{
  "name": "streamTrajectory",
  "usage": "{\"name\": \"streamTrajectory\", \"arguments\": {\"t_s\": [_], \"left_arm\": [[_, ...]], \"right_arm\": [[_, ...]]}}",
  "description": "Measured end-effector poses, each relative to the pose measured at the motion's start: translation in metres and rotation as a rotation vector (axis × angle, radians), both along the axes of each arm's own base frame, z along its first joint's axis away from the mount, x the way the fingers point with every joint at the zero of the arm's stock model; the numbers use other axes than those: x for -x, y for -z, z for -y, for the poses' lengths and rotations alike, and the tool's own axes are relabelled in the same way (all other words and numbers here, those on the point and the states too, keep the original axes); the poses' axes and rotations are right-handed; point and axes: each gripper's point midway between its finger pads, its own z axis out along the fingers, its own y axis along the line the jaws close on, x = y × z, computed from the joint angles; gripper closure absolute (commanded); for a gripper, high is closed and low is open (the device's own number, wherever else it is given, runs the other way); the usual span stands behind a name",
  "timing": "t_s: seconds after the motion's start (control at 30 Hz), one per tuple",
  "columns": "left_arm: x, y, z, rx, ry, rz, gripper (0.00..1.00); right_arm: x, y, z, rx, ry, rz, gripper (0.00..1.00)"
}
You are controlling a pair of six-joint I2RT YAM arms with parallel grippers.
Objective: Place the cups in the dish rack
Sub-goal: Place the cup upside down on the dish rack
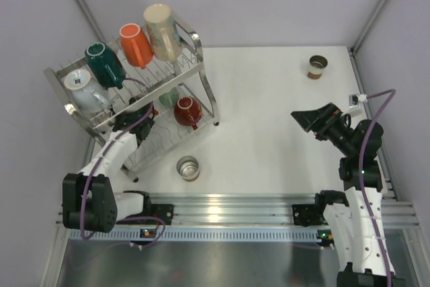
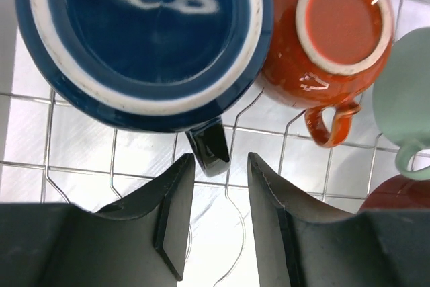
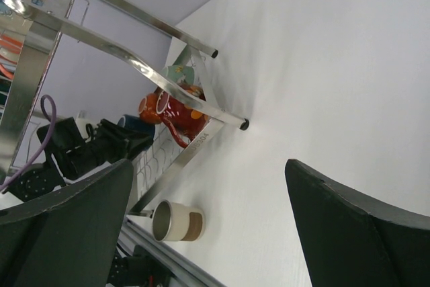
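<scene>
The dish rack stands at the left. Its upper tier holds a pale blue cup, a dark teal cup, an orange cup and a tall beige cup. The lower tier holds a mint cup and a red mug. My left gripper reaches into the lower tier. It is open and empty, its tips just short of the handle of an upturned navy mug. My right gripper is wide open and empty above the table.
A beige cup with a brown band stands on the table in front of the rack; it also shows in the right wrist view. A small brown cup stands at the far right. An orange-red mug and the mint cup sit beside the navy mug.
</scene>
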Motion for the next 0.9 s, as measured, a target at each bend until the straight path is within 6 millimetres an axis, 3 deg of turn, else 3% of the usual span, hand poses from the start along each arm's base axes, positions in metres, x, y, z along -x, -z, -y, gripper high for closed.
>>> {"name": "streamTrajectory", "arguments": {"t_s": [0.17, 0.37, 0.67, 0.9], "left_arm": [[0.006, 0.010, 0.004, 0.027, 0.009, -0.018, 0.57], [0.007, 0.006, 0.013, 0.078, 0.029, 0.007, 0.57], [0.016, 0.015, 0.040, 0.213, 0.104, 0.004, 0.58], [0.017, -0.001, 0.066, 0.341, 0.181, 0.057, 0.58]], "right_arm": [[0.001, 0.000, 0.000, 0.000, 0.000, 0.001, 0.04], [0.003, -0.001, 0.000, 0.001, 0.000, 0.006, 0.04], [0.006, -0.003, 0.000, 0.007, 0.001, 0.013, 0.04], [0.006, -0.003, 0.000, 0.011, 0.003, 0.016, 0.04]]}}
